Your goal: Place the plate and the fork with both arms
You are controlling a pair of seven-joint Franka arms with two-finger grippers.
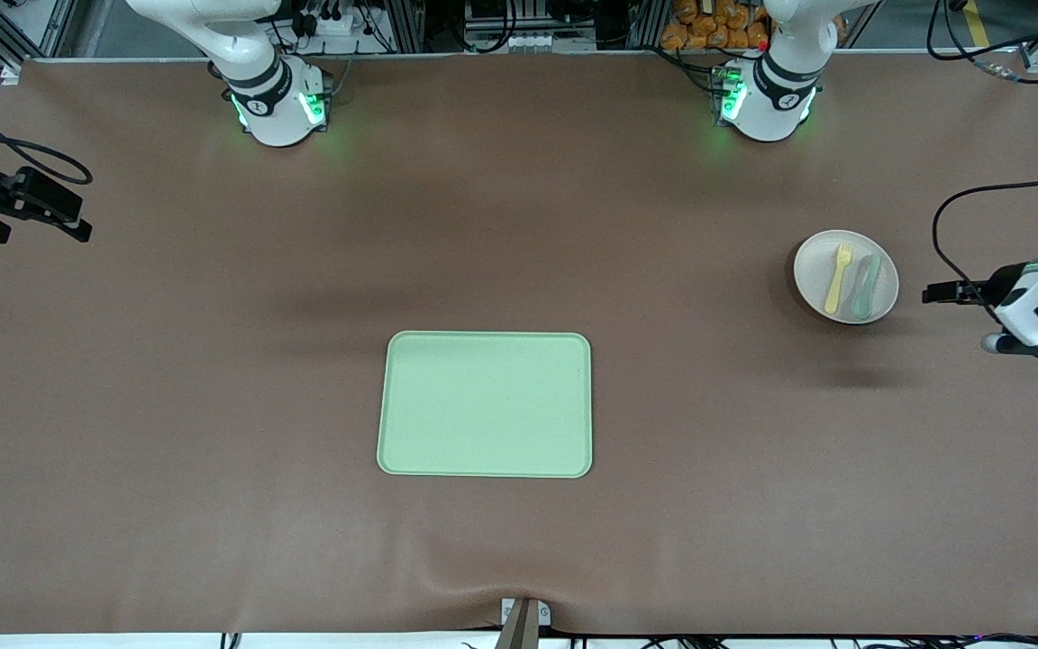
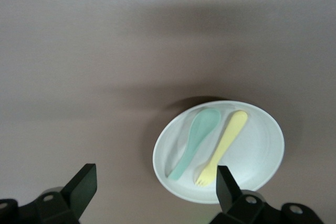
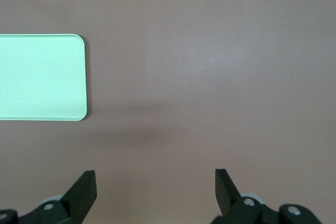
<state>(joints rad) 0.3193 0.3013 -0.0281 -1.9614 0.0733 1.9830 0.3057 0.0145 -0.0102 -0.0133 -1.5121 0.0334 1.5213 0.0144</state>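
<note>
The round off-white plate [image 1: 812, 270] lies toward the left arm's end of the table. On it lie the pale yellow fork [image 1: 837, 279] and a grey-green spoon [image 1: 863, 287], side by side. The left wrist view shows the plate [image 2: 257, 150], the fork [image 2: 223, 148] and the spoon [image 2: 195, 142] from above. My left gripper [image 1: 965, 293] [image 2: 156, 182] hangs open in the air beside the plate, holding nothing. My right gripper [image 1: 37, 230] [image 3: 155, 184] hangs open and empty over bare table at the right arm's end.
A rectangular light green tray [image 1: 486, 404] [image 3: 42, 77] lies mid-table, nearer the front camera, with nothing on it. A brown mat covers the table. Cables hang near both grippers at the table's ends.
</note>
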